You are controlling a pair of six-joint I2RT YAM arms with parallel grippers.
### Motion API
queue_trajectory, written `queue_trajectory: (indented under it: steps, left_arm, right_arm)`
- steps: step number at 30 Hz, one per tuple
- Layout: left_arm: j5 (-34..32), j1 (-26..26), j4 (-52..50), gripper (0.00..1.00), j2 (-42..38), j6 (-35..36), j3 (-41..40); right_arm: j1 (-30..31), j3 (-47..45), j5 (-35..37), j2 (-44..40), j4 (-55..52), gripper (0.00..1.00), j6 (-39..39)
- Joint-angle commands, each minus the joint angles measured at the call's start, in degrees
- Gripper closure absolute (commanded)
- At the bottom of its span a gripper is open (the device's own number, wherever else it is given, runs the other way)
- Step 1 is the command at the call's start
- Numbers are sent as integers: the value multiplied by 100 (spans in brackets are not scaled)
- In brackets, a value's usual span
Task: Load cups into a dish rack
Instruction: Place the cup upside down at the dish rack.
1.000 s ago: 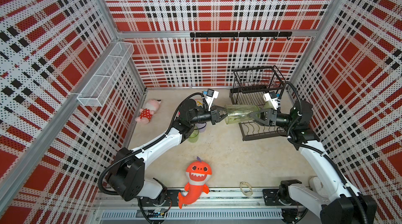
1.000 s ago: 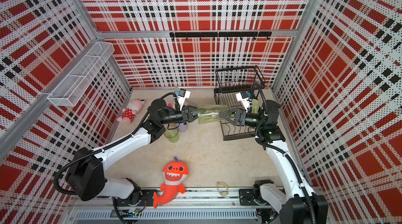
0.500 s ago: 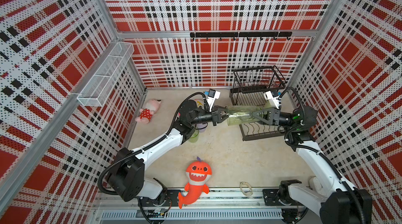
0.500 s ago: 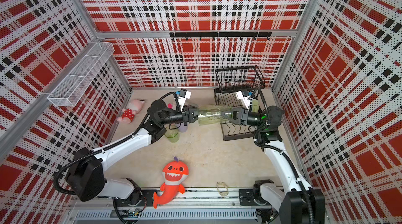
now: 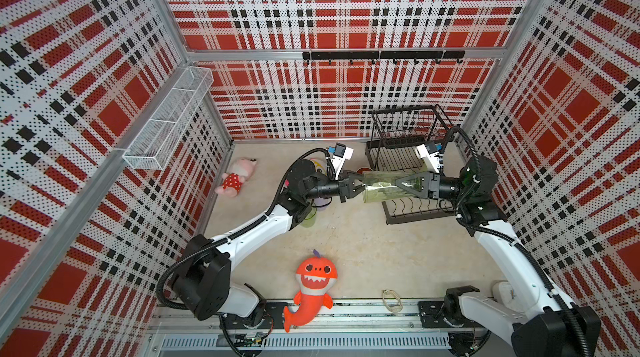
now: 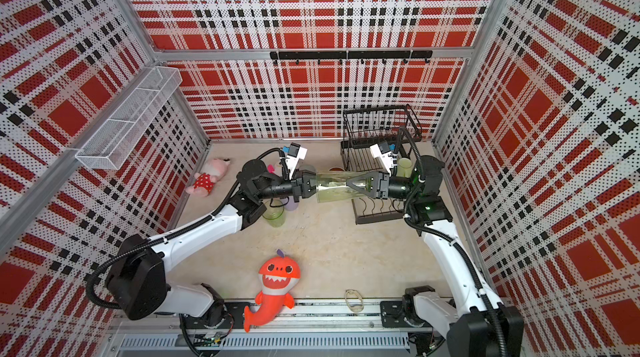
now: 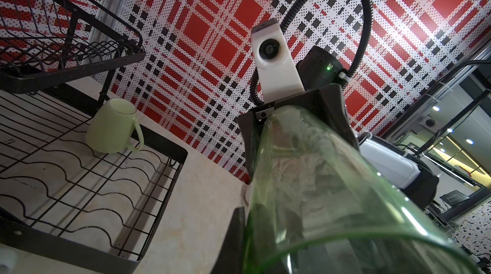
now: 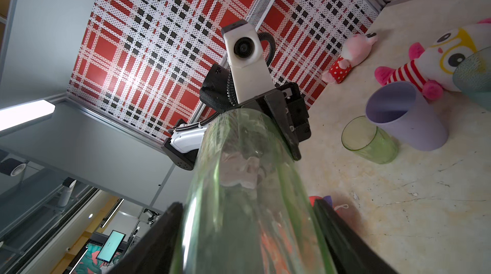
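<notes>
Mug (image 7: pixel 113 126) sits in dish rack (image 7: pixel 164 142) lower tier, near its corner.

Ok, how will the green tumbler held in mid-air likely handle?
The green tumbler has a clear, thin-looking wall, so probably light, rigid, perhaps slick to grip. Round and lying sideways, it would likely roll if laid so on the dish rack.

My right gripper (image 5: pixel 398 184) now reaches farther along the green tumbler (image 5: pixel 379 193) toward the left gripper (image 5: pixel 360 187); its jaws stand narrower on both sides.
</notes>
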Motion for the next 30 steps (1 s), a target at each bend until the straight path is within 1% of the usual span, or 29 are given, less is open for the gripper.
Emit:
queue_trajectory:
  steps: [1, 4, 6, 8, 11, 15, 17, 19, 20, 23, 25, 28, 30]
  left_arm:
    - [85, -12, 111, 100, -1, 82, 114]
    - [86, 44, 93, 95, -15, 67, 94]
    - [43, 80, 65, 90, -23, 77, 63]
    - [8, 98, -18, 81, -29, 123, 75]
    - [-26, 107, -121, 62, -25, 211, 69]
    - [-127, 156, -253, 54, -58, 334, 11]
    - [-220, 232, -340, 45, -102, 401, -40]
    - [-334, 325, -473, 38, -141, 505, -104]
    - [-409, 378, -584, 37, -166, 612, -151]
    - [-739, 523, -1114, 37, -207, 1088, -256]
    - [-1016, 576, -1543, 37, -230, 1398, -243]
    - [-1396, 606, -1982, 36, -323, 1681, -188]
    - [-1562, 637, -2130, 36, -395, 1908, -169]
  right_arm:
    - [51, 42, 14, 9, -76, 31, -162]
    - [55, 36, 27, 12, -65, 35, -153]
    - [54, 33, 43, 12, -40, 37, -134]
    - [54, 20, 65, 1, -29, 38, -118]
    - [50, 33, 98, 1, -29, 38, -125]
    - [50, 51, 128, 28, -72, 39, -168]
    - [41, 105, 176, 57, -288, 40, -344]
    - [-6, 236, 258, 96, -776, 40, -729]
    - [-56, 341, 353, 121, -1143, 40, -1021]
    - [-242, 641, 648, 239, -2283, 39, -1923]
    - [-420, 780, 863, 352, -2890, 40, -2379]
    - [-654, 1048, 1319, 528, -3856, 40, -3258]
    - [-760, 1264, 1776, 653, -4460, 39, -3763]
